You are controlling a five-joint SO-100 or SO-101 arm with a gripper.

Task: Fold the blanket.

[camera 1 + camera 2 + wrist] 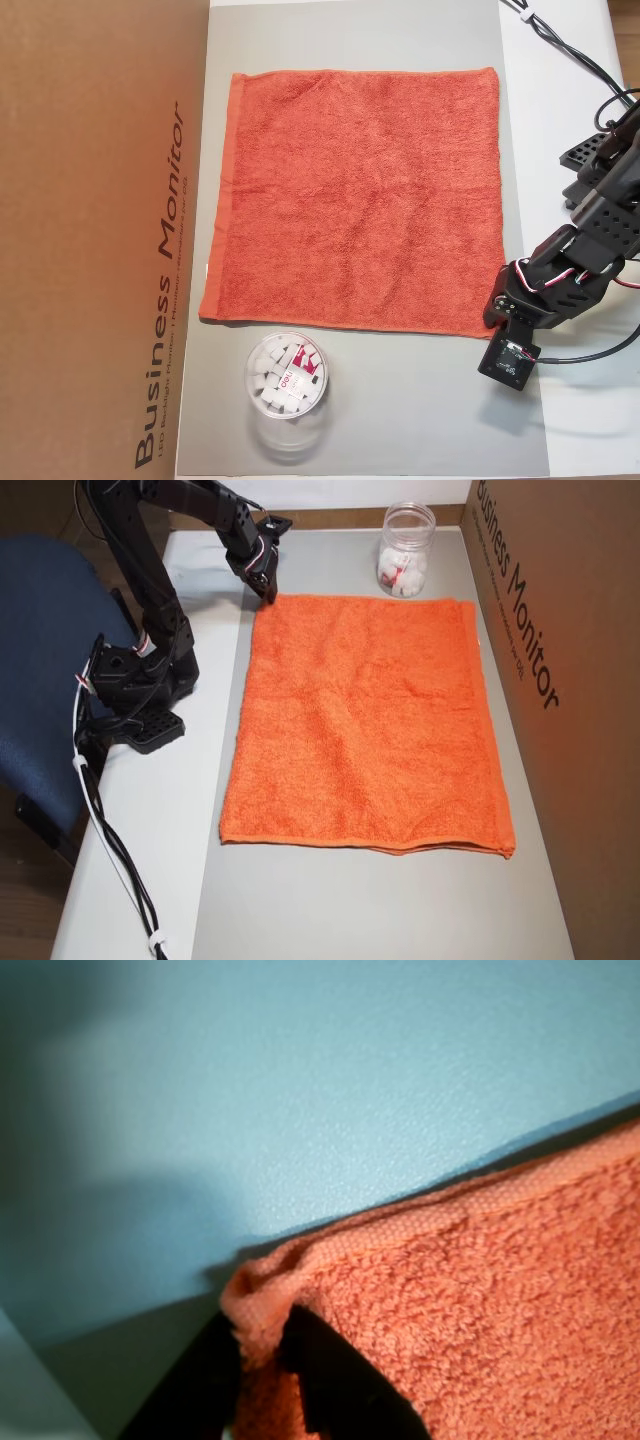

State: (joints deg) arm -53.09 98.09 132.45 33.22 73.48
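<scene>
Lying flat and spread wide on the grey worktop (400, 420), the blanket (360, 200) fills the middle of the scene, no fold in it yet. Everything here hangs off that blanket. A brown box (100, 220) runs along its far edge, opposite the arm's side, just beside the hem. A clear jar (286, 385) stands just off the same edge the gripper is working, toward the box. The black arm (150, 620) stands well off the blanket's other side, reaching over to one corner.

And there's the gripper (262, 1360), down at that corner: the wrist view shows two dark fingers (345, 1385) closed nearly together with the orange hem bunched between them, so it looks pinched on a small bite of cloth.

Now the danger. That bite is thin, right at the hem tip, and terry is heavy once it drags, so my read is the corner could slip free when it is lifted. Pull low across the blanket and the cloth may bunch rather than roll over, giving a crooked fold. Swing wide along that edge and the jar is near enough to get clipped or swept. Carry too far and the corner overshoots toward the box.
</scene>
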